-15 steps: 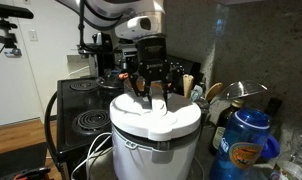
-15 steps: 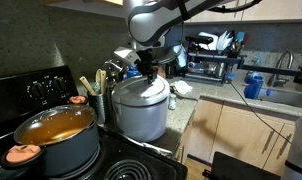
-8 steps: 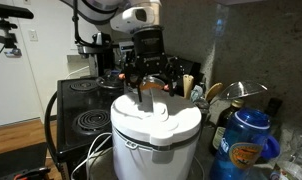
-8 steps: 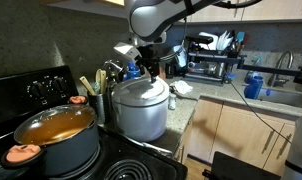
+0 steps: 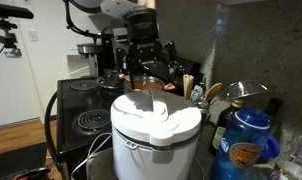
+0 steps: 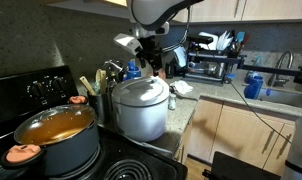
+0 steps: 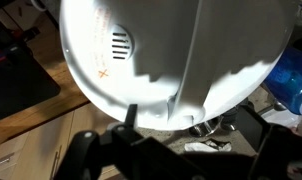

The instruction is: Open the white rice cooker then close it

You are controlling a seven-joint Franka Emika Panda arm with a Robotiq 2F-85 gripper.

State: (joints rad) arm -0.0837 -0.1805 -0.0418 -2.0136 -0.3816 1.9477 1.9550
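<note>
One arm poised over the shut cooker
Wrist tilted slightly off straight down, the gripper [image 5: 146,80] hovers just above the white rice cooker [image 5: 156,125] — claw spread, gripping nothing — whose lid is down; it sits beside the black stove [image 5: 86,118].

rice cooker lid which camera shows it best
The wrist view: the rice cooker lid fills it from above, vent slots visible. In both exterior views it shows closed, frontally and side-on, smaller.

place: home kitchen | cues: black stove [image 6: 36,92], large pot [image 6: 57,140], faucet [image 6: 285,62], cabinets [image 6: 234,128]
</note>
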